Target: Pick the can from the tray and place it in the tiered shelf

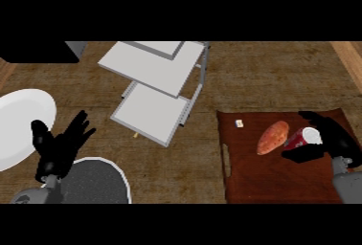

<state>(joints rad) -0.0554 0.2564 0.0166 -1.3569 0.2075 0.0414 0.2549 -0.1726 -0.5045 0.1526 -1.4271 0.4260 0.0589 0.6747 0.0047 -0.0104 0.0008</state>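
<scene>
Lying at the lower right of the frame, a brown tray [283, 186] is carrying a red can [301, 138] with a pale top, standing upright; any label on it is too small to read, and the right hand [326, 139] is curling its fingers and thumb round it. An orange sweet potato [273, 137] is lying just left of the can, with a small pale cube [240, 123] nearer the tray's upper left corner. The grey tiered shelf [159, 86] is standing at upper centre, while the left hand [60, 146] is resting open at lower left, between a white plate [21, 125] and a dark white-rimmed plate [99, 184].
</scene>
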